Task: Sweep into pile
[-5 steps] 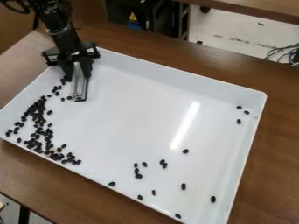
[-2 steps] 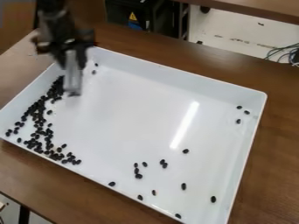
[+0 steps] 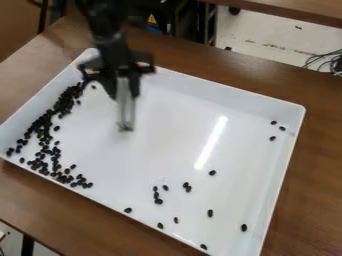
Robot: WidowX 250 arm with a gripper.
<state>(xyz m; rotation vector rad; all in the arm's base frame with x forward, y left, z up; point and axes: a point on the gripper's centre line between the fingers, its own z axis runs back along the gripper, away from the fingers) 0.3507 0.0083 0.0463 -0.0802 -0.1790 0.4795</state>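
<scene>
Black robot arm (image 3: 110, 25) hanging from top edge, black two-finger end effector (image 3: 124, 91) gripping grey metal bar (image 3: 125, 107) over white rectangular tray (image 3: 200, 120), black oval beans (image 3: 44, 131) mostly along its left side, yellow label (image 3: 152, 19) behind.

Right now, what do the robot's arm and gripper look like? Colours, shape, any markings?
The arm is black, built from chunky jointed segments. The gripper is black too: a wide body with blocky brackets jutting out on both sides, and two narrow dark fingers pointing down. I can't make out any markings on either.
</scene>
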